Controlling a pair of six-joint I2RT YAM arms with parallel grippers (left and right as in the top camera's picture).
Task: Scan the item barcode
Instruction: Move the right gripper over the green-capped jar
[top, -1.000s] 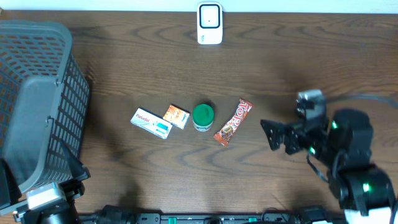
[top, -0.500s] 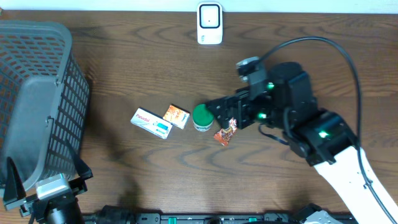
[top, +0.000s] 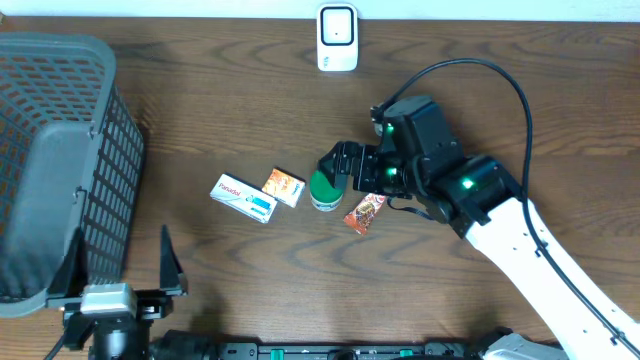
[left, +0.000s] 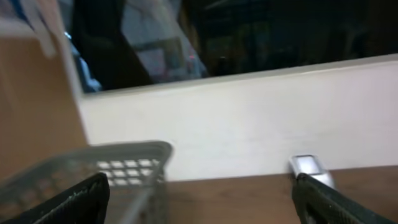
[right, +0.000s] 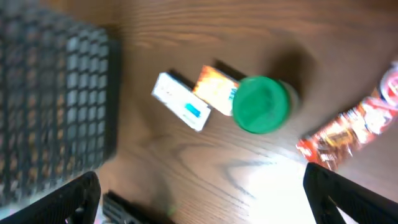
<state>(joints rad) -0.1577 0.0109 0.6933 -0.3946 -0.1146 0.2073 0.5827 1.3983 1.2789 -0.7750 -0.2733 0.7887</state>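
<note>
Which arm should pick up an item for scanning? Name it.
Right. The right claw, open, hovers by the green-lidded jar; the left claw sits far off, beside the basket.

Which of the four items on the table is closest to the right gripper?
The round green-lidded jar; the open right gripper hangs right at it. The red snack packet, orange box and white box lie off to its sides.

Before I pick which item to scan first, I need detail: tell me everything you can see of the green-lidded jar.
Small and round, the jar has a green lid facing up and a pale body showing beneath. It stands upright on the wooden table, an orange box close against one side, a red snack wrapper apart on the other. Nothing grips it.
</note>
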